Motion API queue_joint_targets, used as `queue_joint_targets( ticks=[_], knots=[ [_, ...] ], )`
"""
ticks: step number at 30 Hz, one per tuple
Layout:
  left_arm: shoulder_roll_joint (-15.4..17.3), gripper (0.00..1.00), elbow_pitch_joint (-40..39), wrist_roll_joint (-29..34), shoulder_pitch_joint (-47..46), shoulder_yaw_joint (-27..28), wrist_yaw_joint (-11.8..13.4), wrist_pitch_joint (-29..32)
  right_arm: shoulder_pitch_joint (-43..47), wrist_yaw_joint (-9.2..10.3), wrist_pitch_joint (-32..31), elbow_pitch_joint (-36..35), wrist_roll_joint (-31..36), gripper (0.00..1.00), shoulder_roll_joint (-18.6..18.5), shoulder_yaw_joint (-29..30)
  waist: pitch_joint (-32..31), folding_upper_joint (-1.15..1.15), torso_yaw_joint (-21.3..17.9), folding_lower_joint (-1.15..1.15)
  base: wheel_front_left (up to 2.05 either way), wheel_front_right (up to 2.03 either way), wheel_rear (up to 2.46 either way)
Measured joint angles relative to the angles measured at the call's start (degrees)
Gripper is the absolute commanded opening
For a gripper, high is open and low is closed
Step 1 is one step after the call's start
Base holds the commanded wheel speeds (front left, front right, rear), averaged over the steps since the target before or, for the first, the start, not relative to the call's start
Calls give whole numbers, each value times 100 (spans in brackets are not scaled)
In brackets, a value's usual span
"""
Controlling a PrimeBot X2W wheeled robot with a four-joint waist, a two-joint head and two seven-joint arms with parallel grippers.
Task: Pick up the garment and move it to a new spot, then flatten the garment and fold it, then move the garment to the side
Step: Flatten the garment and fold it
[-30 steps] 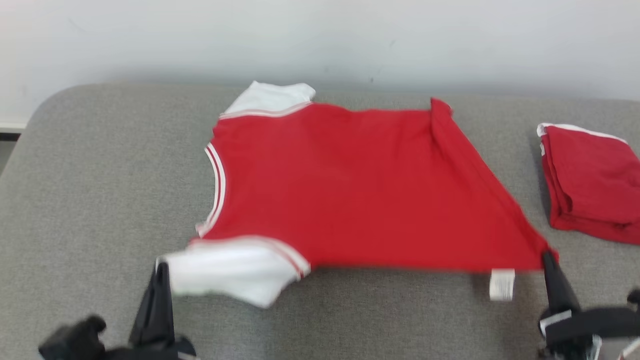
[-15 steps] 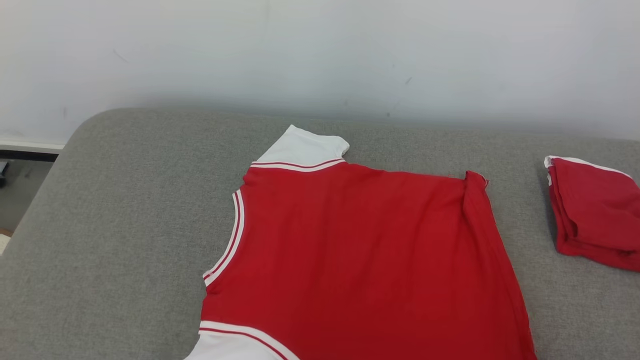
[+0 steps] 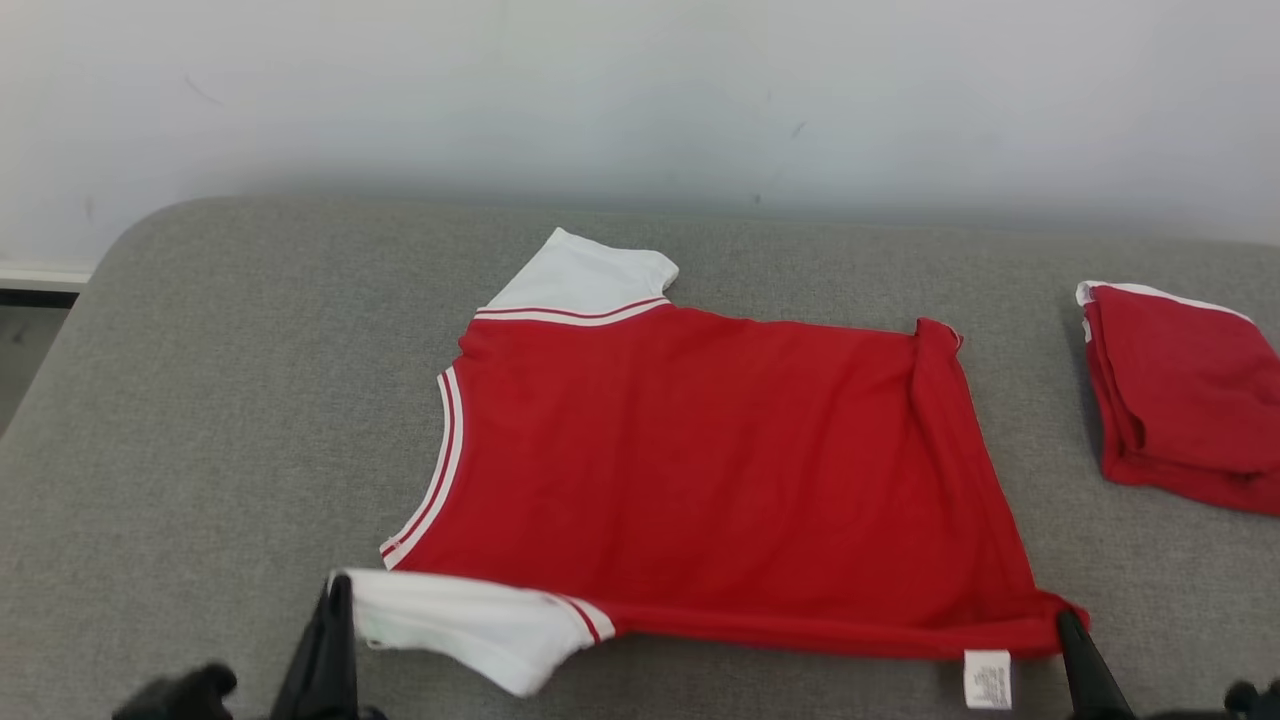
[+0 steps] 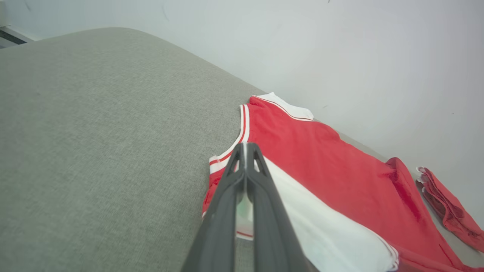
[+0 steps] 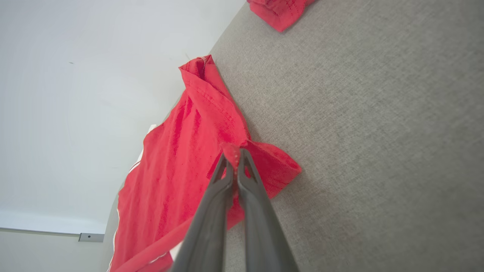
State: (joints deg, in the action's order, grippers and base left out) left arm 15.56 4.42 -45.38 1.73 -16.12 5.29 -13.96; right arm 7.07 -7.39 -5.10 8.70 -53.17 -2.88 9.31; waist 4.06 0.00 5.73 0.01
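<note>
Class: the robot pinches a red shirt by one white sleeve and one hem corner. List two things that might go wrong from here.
1. The right tool pinches only the hem-corner tip of the red, white-sleeved fabric shirt; it may slip free.
2. The far hem corner lies rolled over; folding now would likely trap that crease.

Two red garments lie on one grey fabric-covered desk [image 3: 220, 400]: one spread T-shirt [image 3: 700, 470] with two white sleeves [image 3: 580, 275], and one folded garment [image 3: 1180, 390]. There are two end effectors, the left end effector [image 3: 340, 588] and the right end effector [image 3: 1066, 620]. One white label [image 3: 986, 678] shows.
</note>
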Motion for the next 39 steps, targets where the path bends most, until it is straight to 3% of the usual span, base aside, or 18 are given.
queue_joint_targets(
  ticks=[5,9,21,22,23,24,31,39],
  knots=[
    [158,0,333,1,-826,-2,-154,309,-511,0,-354,-114,82,0,3,-16,98,0,-60,0,0,0,0],
    [162,0,1042,-31,-1460,-85,-354,527,-1009,-1,-563,67,249,0,2,9,170,0,-145,0,0,0,0],
    [-80,0,2939,111,-2686,-461,-862,543,-2346,0,-490,1651,944,0,2,63,326,0,-300,0,0,0,0],
    [-103,0,3074,149,-2758,-525,-903,510,-2396,0,-449,1730,1021,9,0,40,322,0,-291,1,0,0,0],
    [-115,31,3208,229,-2820,-569,-938,436,-2444,0,-360,1773,1133,50,2,-4,315,0,-281,1,0,0,0],
    [-133,100,3316,299,-2880,-600,-942,339,-2470,0,-282,1779,1235,100,-1,-49,304,0,-272,0,0,0,0],
    [-182,100,3556,519,-2936,-512,-1070,-68,-2131,0,211,1404,1695,100,-126,-367,165,0,-233,0,0,0,0],
    [-305,100,2781,976,-1931,81,-1034,-109,-1312,0,505,990,2237,100,-449,-576,16,0,-196,-1,0,0,0]
  ],
)
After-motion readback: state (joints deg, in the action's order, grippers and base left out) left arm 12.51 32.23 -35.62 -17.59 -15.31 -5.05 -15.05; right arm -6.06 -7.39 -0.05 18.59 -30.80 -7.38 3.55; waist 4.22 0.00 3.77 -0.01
